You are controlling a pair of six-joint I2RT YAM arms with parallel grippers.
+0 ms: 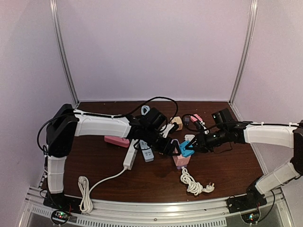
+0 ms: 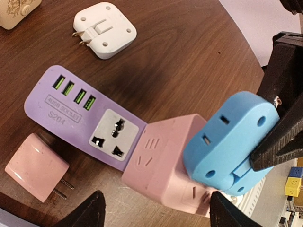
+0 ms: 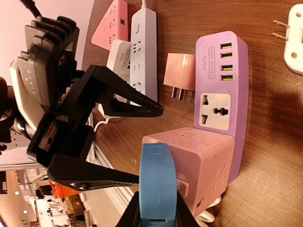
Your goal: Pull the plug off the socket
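Right gripper is clamped on the blue plug, seated in the pink socket cube on the tabletop; left gripper is spread apart either side of the cube. Grasp stage, likely: the cube must be pinned and the plug pulled straight out.

The left gripper gapes wide; the right gripper is clamped tight.

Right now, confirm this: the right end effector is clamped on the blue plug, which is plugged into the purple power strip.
Wrong socket. The right end effector is clamped on the blue plug, but the plug is plugged into the pink cube socket, not the purple power strip. The right wrist view shows it.
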